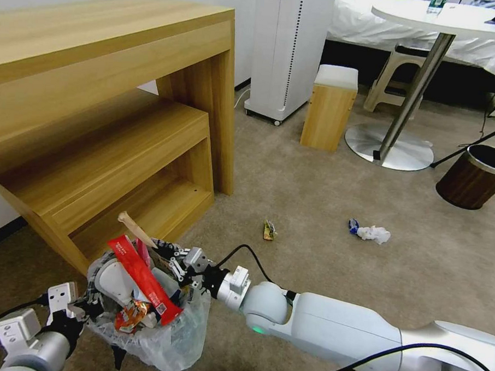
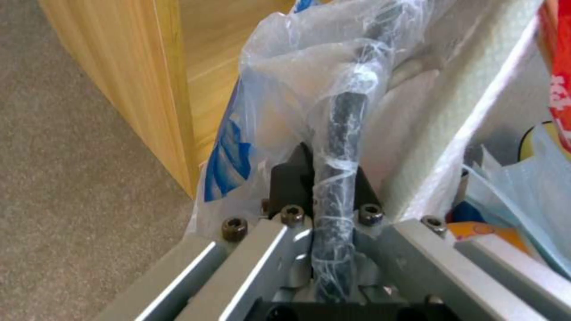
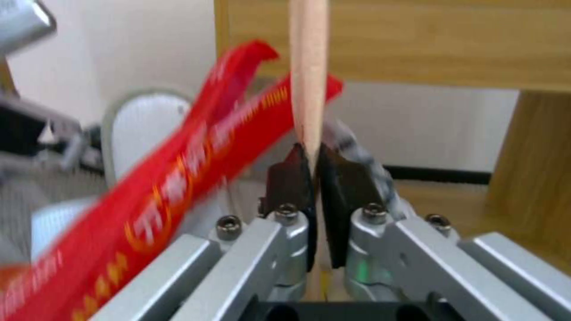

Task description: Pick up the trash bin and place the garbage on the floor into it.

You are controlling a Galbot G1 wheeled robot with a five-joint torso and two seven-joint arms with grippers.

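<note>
Two grippers are busy here. My left gripper [image 2: 333,187] is pinched on the trash bin's [image 1: 143,312] rim through the plastic liner, holding the bin off the floor [image 1: 312,210] beside the wooden bench [image 1: 122,163]. My right gripper [image 3: 313,171] hangs over the bin's far rim, jaws pressed together on one wooden stick [image 3: 309,67], whose free end slants up beyond the fingertips.

I judge the bin light but top-heavy with its load; the rim is stiff enough to carry it, though the crinkled liner under the pads looks slippery, so I would keep the grip square on the rim. The stick is rigid and thin, easy to pinch, and likely to swing if held at one end.

Counting inside the bin, just beneath my right gripper: one long red wrapper [image 1: 145,282], one white slipper [image 1: 112,281], one orange snack packet [image 1: 129,316]. Out past my right gripper on the carpet: one small yellowish packet [image 1: 269,229], and farther off one white tissue [image 1: 374,233] touching one small blue scrap [image 1: 353,225].
</note>
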